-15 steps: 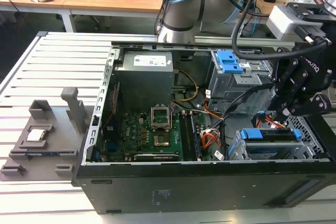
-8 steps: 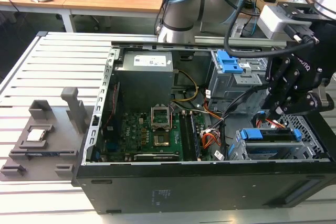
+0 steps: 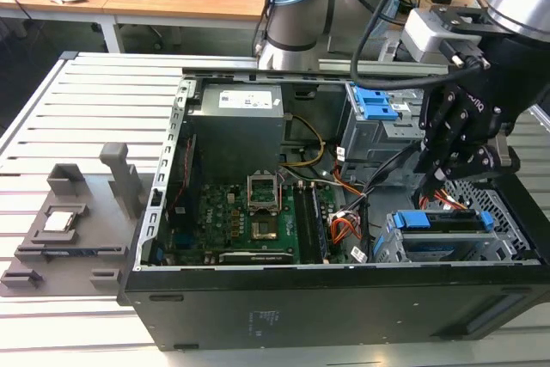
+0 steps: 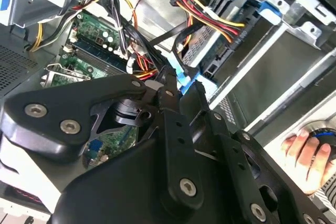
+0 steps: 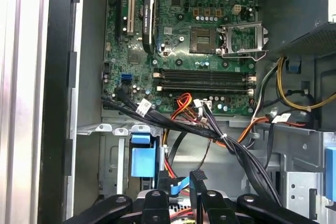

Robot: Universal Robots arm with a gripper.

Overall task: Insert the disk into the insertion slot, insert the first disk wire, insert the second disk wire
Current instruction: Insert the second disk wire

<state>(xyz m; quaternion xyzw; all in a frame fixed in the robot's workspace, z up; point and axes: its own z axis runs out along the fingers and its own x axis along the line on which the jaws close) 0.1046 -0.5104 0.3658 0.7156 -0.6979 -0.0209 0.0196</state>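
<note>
Inside the black open tower case (image 3: pixel 301 307): at four o'clock in the exterior view, a flat silver-grey hard drive framed by a bright blue plastic carrier, the disk (image 3: pixel 440 245), is lying flat in a low silver perforated metal cage, the insertion slot (image 3: pixel 385 245)
Gripper: the black multi-link gripper (image 3: pixel 447 180) is hanging just above the disk's far edge, at three o'clock, its fingers open around a wire end
Wire: in the second wrist view a blue flat wire (image 4: pixel 185 81) with a black plug is sitting between the fingertips (image 4: pixel 169 95), close to the disk's blue-framed end; whether they are touching I cannot tell
Bundle: a yellow, red and black wire bundle (image 4: pixel 210 17) is running to that same end of the disk
Taller cage: a grey metal cage with blue plastic latches (image 3: pixel 378 126) is standing at one o'clock, near the gripper
Motherboard: a green circuit board (image 3: pixel 249 217) is lying at six o'clock of a grey boxy power supply (image 3: pixel 236 131)
Hand: a person's hand (image 4: pixel 308 156) is resting beyond the metal frame beside the disk
</note>
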